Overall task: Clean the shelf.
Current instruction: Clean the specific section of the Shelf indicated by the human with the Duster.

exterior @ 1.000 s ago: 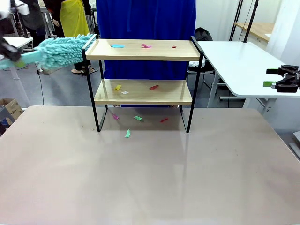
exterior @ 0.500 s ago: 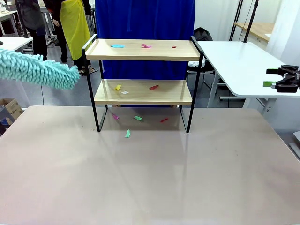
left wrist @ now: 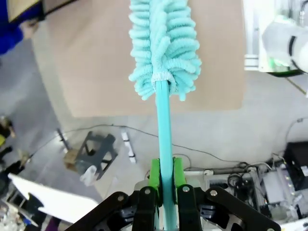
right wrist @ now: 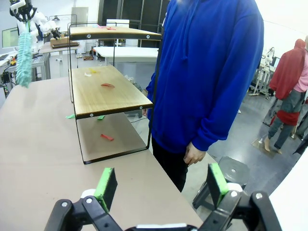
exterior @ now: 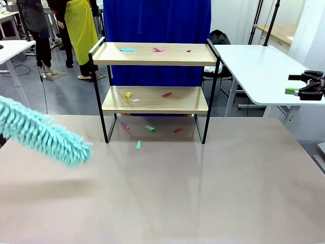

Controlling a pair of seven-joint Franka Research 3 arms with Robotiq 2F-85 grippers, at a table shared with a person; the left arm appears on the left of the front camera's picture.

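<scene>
Front view: shelf point(exterior: 188, 100) upright toward the 12 o'clock side of the bench point(exterior: 213, 193), mid-clean, paper scraps point(exterior: 127, 50) on both boards.
Its long axis runs 9 to 3 o'clock, open front facing 6. Duster point(exterior: 48, 136) hangs low at 8 o'clock, apart from it, handle pinched in the left jaws; right jaws spread wide, idle at 3. Next, I judge: lift the head to board height and sweep along that axis.

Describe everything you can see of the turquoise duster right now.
The fluffy turquoise chenille duster has a shaggy, looped-fibre head on a thin matching plastic-looking handle. The left claw is shut on that handle between its green pads. The head slants down over the beige table, left of and clear of the two-tier wooden shelf.
</scene>
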